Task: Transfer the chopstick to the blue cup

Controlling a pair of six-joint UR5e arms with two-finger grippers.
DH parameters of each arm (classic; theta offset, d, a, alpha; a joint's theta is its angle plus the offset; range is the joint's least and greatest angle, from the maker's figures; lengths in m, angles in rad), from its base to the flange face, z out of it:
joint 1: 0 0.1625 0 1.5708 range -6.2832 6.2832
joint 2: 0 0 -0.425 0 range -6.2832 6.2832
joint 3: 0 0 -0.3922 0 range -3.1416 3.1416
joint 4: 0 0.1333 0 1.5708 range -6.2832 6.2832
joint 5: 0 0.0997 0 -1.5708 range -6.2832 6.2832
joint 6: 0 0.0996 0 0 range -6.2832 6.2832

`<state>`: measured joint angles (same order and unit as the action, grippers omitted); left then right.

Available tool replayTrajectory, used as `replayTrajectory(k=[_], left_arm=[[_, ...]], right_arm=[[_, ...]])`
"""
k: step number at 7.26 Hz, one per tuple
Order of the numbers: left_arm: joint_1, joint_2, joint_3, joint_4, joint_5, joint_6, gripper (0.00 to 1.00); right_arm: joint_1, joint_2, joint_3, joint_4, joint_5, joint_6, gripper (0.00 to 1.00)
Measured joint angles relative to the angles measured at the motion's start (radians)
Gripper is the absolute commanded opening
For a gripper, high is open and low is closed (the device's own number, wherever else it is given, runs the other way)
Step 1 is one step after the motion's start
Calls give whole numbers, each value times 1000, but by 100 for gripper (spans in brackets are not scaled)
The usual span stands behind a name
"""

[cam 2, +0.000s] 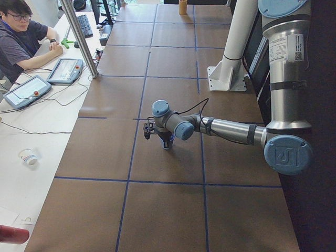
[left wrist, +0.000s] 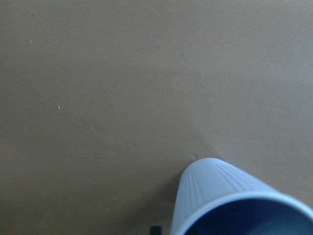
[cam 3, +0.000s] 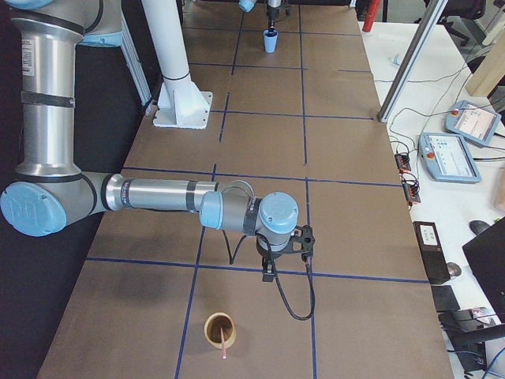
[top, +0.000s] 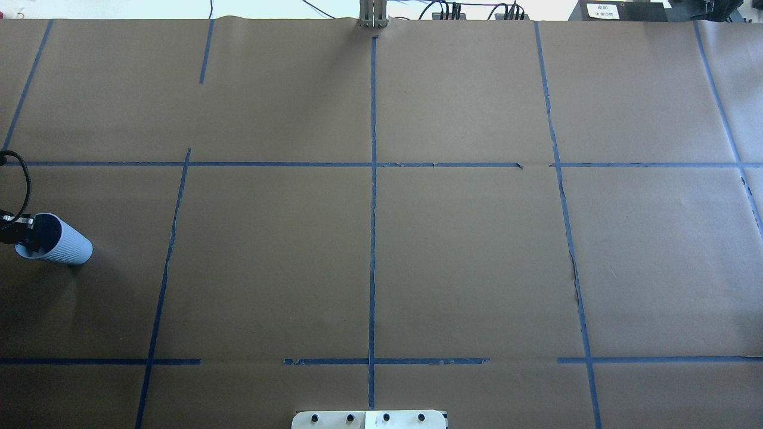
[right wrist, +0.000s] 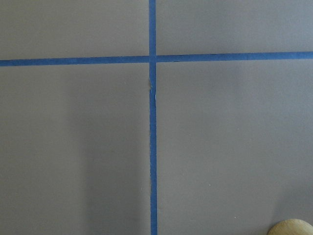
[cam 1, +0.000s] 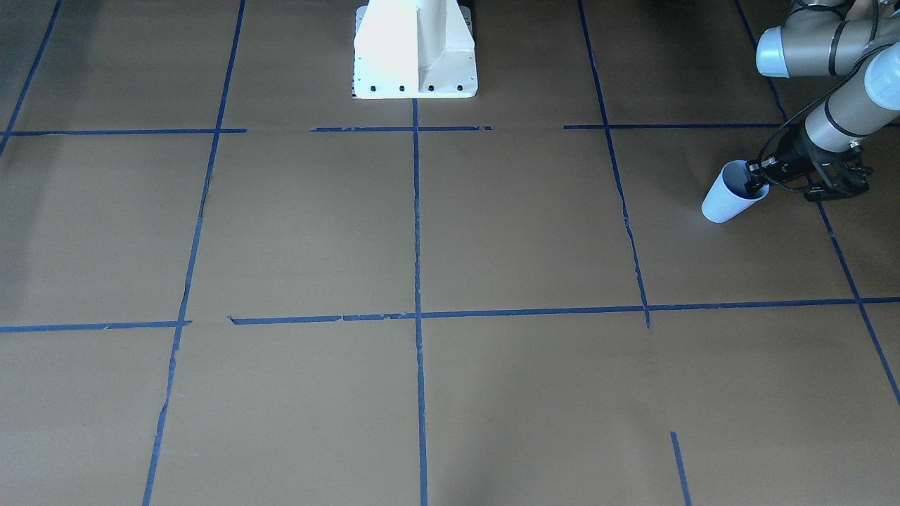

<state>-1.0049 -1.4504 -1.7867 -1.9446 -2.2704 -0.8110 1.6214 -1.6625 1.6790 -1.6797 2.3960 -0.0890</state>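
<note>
The pale blue ribbed blue cup stands at the table's left end; it also shows in the overhead view and the left wrist view. My left gripper is at its rim, one finger inside and one outside, shut on the wall. A pinkish-red chopstick leans in a tan cup at the table's right end. My right gripper hangs a little above the table just beyond the tan cup; I cannot tell whether it is open or shut. The tan cup's rim shows in the right wrist view.
The white robot base stands at the table's middle rear edge. Blue tape lines grid the brown table. A side bench with teach pendants, a metal post and a seated person lie across from the robot.
</note>
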Motion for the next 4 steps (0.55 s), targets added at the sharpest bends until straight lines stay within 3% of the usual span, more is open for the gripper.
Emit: replayTrajectory(k=[2, 4], left_arm=[[-9, -20, -98, 103, -6, -2, 0], [-8, -139, -208, 340, -6, -27, 0]], right_arm=[[0, 0, 1, 0, 0, 0, 100], [0, 0, 7, 1, -1, 0, 100]])
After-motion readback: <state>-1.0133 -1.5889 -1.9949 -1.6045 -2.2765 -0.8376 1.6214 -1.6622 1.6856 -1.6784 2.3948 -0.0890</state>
